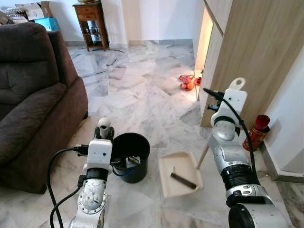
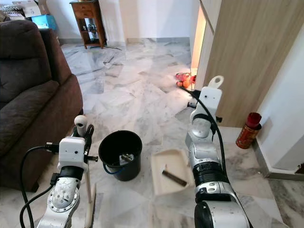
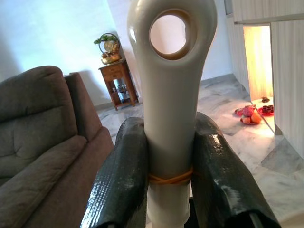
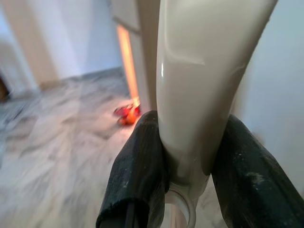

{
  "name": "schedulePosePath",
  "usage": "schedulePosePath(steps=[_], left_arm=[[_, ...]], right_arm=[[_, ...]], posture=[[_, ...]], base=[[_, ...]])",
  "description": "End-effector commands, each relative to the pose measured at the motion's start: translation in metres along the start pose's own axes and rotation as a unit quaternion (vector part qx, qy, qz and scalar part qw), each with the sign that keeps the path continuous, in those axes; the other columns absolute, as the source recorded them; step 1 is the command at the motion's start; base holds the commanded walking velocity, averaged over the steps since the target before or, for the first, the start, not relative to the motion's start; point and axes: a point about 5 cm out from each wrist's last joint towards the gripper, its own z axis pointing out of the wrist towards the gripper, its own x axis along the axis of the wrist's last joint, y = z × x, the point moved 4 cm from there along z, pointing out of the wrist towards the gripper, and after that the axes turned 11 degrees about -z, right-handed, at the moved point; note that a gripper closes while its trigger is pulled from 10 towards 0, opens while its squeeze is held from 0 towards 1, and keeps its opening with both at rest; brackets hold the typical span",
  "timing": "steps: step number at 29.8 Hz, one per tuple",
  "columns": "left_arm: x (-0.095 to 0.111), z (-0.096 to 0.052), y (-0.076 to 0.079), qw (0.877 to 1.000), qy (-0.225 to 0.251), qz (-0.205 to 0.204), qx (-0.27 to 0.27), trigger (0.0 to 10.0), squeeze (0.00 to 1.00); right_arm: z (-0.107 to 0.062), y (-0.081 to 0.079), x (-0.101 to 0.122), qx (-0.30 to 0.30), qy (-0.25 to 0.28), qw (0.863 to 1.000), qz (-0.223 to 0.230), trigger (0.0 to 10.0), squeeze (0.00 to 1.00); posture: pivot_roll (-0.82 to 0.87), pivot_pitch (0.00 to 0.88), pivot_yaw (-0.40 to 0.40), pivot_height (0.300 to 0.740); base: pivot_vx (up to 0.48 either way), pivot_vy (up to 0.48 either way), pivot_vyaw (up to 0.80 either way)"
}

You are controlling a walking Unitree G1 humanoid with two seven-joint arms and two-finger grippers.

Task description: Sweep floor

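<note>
A: Start at nine o'clock. What stands there?

B: A brown sofa, with a wooden side table behind it towards eleven o'clock.

A: And the left tool?

B: The left tool is clamped on a cream broom handle; the black fingers press on either side of it, just below the end with the hanging hole. An orange rubber band circles the handle between them. In the head views that handle stands near upright at seven o'clock.

A: What is on the marble floor at the middle?

B: A black bucket at six o'clock, just beside the left arm. Next to it, towards five o'clock, a cream dustpan lies on the floor with a dark stick-like piece in its tray.

A: The right tool?

B: The right tool is closed on the dustpan handle, fingers tight on both sides. That handle rises at four o'clock.

A: Farther right?

B: A wooden cabinet at two o'clock, something red and orange on the floor by its lit opening, and a red canister at three o'clock by the wall.
</note>
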Motion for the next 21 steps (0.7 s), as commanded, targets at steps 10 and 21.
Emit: schedulePosePath(steps=[10, 21], left_arm=[[0.008, 0.002, -0.003, 1.000, 0.021, 0.014, -0.001, 10.0, 0.00], [0.008, 0.003, -0.003, 1.000, 0.021, 0.014, -0.003, 10.0, 0.00]], right_arm=[[0.008, 0.018, 0.057, -0.043, 0.088, 0.995, 0.026, 10.0, 0.00], [0.006, 0.014, 0.103, -0.015, 0.132, 0.985, 0.113, 10.0, 0.00]], posture=[[-0.16, 0.000, 0.083, 0.740], [-0.16, 0.000, 0.090, 0.740]], base=[[0.000, 0.000, 0.00], [0.000, 0.000, 0.00]])
